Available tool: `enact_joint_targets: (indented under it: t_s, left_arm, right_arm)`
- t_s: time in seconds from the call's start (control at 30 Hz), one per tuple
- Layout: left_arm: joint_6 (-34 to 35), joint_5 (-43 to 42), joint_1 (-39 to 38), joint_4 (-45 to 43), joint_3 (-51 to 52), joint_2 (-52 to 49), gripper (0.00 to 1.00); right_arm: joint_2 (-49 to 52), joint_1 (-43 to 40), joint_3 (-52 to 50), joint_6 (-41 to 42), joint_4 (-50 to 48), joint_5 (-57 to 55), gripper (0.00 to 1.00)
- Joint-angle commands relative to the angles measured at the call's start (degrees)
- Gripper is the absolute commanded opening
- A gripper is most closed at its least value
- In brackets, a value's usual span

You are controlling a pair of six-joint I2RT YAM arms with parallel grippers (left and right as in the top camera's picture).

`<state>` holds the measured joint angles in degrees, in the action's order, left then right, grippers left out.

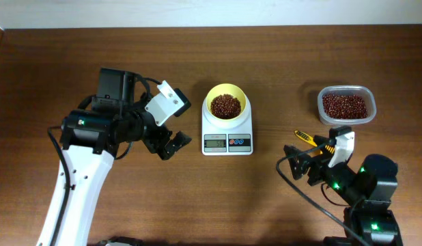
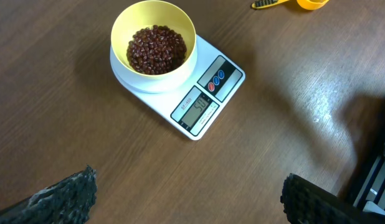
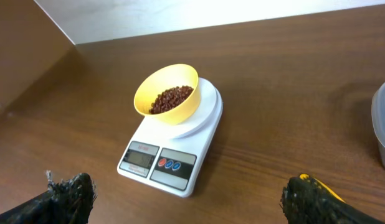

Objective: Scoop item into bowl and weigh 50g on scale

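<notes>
**A:** Where are the beans (image 1: 225, 106) found?

**B:** A pile is held in the bowl (image 1: 226, 87), which is seated on the platform of the scale (image 1: 227, 142) so that its load is registered. More are kept in the clear tub (image 1: 345, 106), well off to the right.

**A:** Is anything gripped?

**B:** Nothing. The left gripper (image 1: 172, 145) is seen spread wide and empty, just left of the scale. The right gripper (image 1: 300, 162) is likewise spread and empty. The scoop (image 1: 304, 136) is laid on the table (image 1: 265, 55) just beside it, let go.

**A:** Is 50 reached?

**B:** The digits can be read as 50. Both arms are kept off the platform, presumably so the reading is left undisturbed. The weighing is judged nearly finished.
</notes>
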<state>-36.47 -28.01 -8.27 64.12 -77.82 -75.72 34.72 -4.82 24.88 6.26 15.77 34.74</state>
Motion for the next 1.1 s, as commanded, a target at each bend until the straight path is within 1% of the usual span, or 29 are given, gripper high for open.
enact_joint_targets:
  t_s: [0.0,0.07,0.13,0.2,0.33,0.43,0.5,0.67,0.97,1.07]
  left_arm:
    - [-0.9,0.0,0.2,0.1,0.1,-0.2,0.99]
    - [-0.9,0.0,0.2,0.1,0.1,-0.2,0.99]
    - [-0.9,0.0,0.2,0.1,0.1,-0.2,0.99]
    - [-0.9,0.0,0.2,0.1,0.1,-0.2,0.99]
    - [-0.9,0.0,0.2,0.1,0.1,-0.2,0.99]
    - [-0.9,0.0,0.2,0.1,0.1,-0.2,0.99]
    - [-0.9,0.0,0.2,0.1,0.1,-0.2,0.99]
    - [-0.9,0.0,0.2,0.1,0.1,-0.2,0.99]
    - [-0.9,0.0,0.2,0.1,0.1,-0.2,0.99]
    - [-0.9,0.0,0.2,0.1,0.1,-0.2,0.99]
  right_arm:
    - [-2.6,0.5,-0.3,-1.6,1.3,-1.4,0.98]
    - [-3.7,3.0,-0.4,-1.5,1.6,-6.3,0.99]
    - [-7.4,6.7,-0.9,-1.4,2.4,-13.0,0.99]
    - [-13.5,9.1,-2.2,-1.4,4.7,-17.9,0.99]
    - [-24.4,9.3,-7.7,-1.4,4.5,-21.4,0.99]
    - [-31.5,9.3,-13.0,-1.4,1.0,-26.5,0.99]
    - [-33.9,9.2,-16.2,-1.4,-2.0,-28.3,0.99]
    - [-34.5,9.2,-21.6,-1.6,-7.9,-30.8,0.99]
    - [-34.5,9.3,-23.2,-1.6,-8.3,-35.5,0.99]
    - [-34.5,9.3,-23.7,-3.1,-9.6,-35.5,0.99]
